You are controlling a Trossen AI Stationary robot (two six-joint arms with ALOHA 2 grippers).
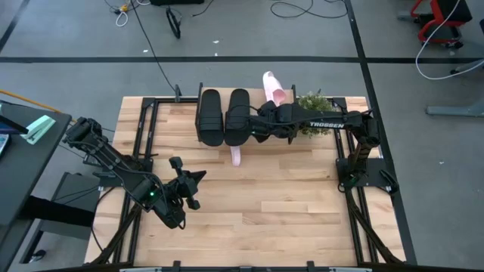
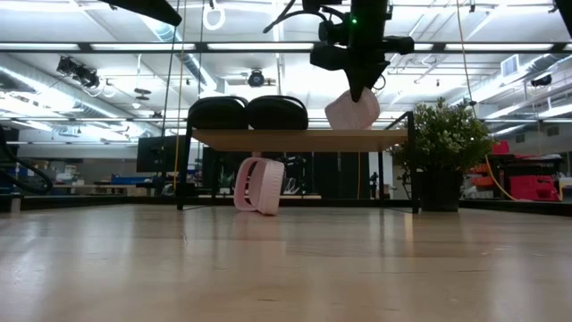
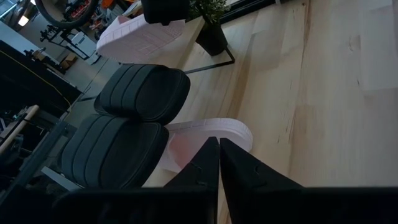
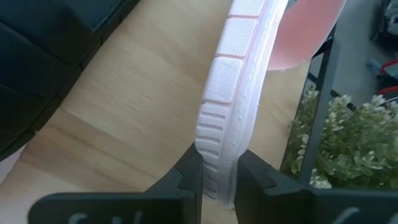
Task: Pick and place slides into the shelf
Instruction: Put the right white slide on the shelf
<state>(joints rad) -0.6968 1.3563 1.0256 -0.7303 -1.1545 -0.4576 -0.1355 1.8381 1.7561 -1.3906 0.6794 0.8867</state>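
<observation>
As right hand (image 4: 217, 177) grips, pink slide (image 4: 239, 81) tilted lengthwise

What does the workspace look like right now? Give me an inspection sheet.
Surface: wooden table, bare in front.
Job's things: two black slides on the shelf; one pink slide held tilted over the shelf; another pink slide on its side on the table under it.
Clutter: potted plant beside the shelf.
Hands: right hand shut on the pink slide; left hand shut, empty.
Cables: on the floor behind the table.
Surroundings: workshop, no people seen.
</observation>
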